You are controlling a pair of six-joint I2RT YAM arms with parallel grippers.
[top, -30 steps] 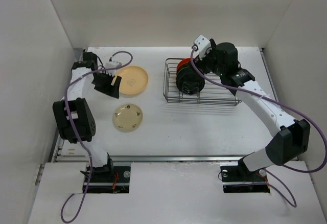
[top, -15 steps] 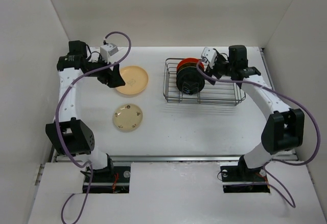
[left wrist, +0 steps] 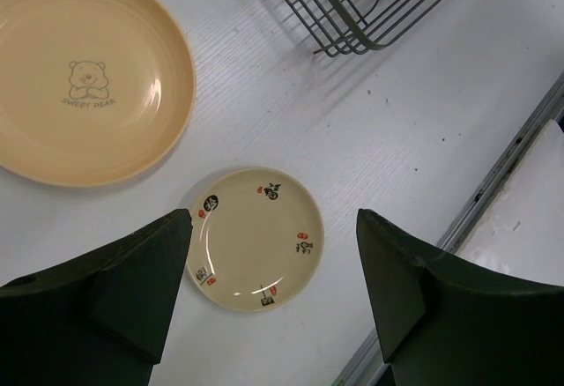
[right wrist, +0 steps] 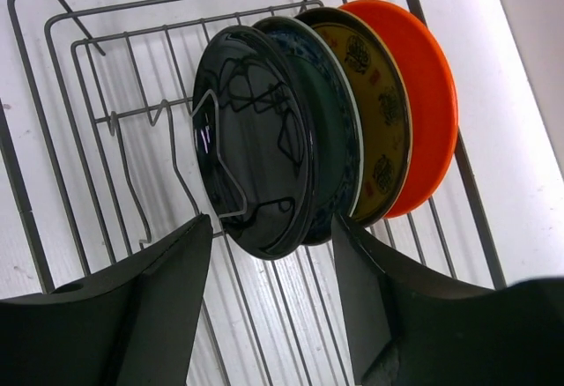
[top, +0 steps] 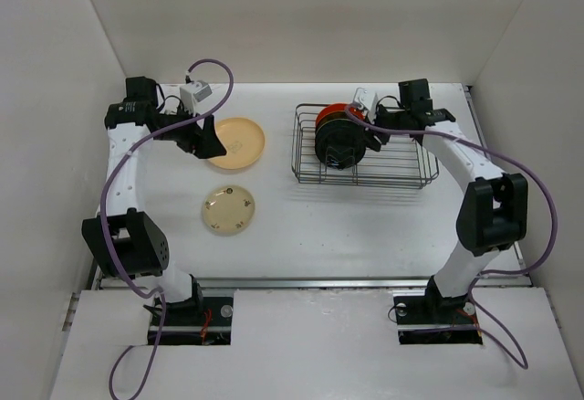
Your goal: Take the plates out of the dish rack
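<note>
White bench (top: 347, 226) with plain pale walls on three sides carries the dish rack (top: 392, 167), a dark wire basket with zigzag dividers. Four plates stand upright on edge, packed together at the rack's left end as seen from above: a glossy black plate (right wrist: 251, 139) in front, then a dark teal patterned plate (right wrist: 330, 139), a yellow patterned plate (right wrist: 374, 113) and an orange-red plate (right wrist: 427, 86). The rest of the rack holds nothing. Two more plates lie flat on the bench well to the left of the rack: a large peach plate (left wrist: 88, 69) printed with a small bear, and a smaller cream plate (left wrist: 256, 241) nearer the arm bases. The right claw (right wrist: 269, 227) hangs at the rack's far side by the standing plates, its jaws spread, the black plate's rim showing in the gap, with no grasp visible. The left claw (left wrist: 273, 218) hovers by the peach plate's edge farthest from the rack, released and holding nothing.
</note>
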